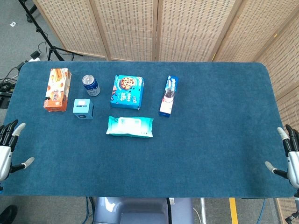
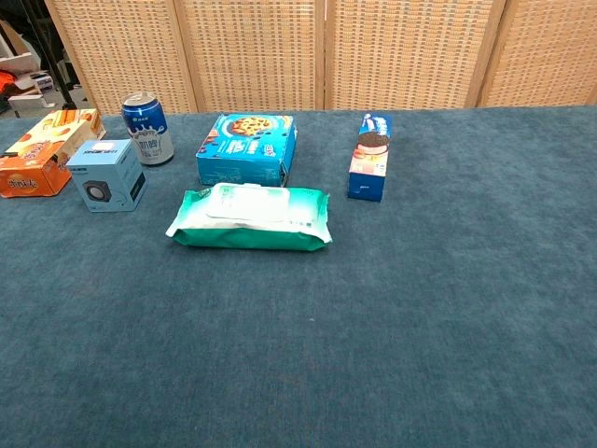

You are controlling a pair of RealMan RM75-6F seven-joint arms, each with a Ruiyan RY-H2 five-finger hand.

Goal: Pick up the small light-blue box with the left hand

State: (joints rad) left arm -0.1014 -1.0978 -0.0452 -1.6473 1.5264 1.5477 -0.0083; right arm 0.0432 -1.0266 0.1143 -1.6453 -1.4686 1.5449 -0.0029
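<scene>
On the blue tabletop (image 1: 196, 154), the small light-blue box (image 1: 83, 108) sits between an orange carton (image 1: 57, 89) and a green wipes pack (image 1: 130, 126), untouched, while left hand (image 1: 8, 149) and right hand (image 1: 289, 156) hang empty, fingers spread.

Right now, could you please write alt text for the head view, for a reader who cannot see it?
A small light-blue box sits untouched on a blue table, between an orange box, a blue can and a green wipes pack. Two cookie boxes lie further right. The left hand and right hand hover open at the table's near corners.
</scene>
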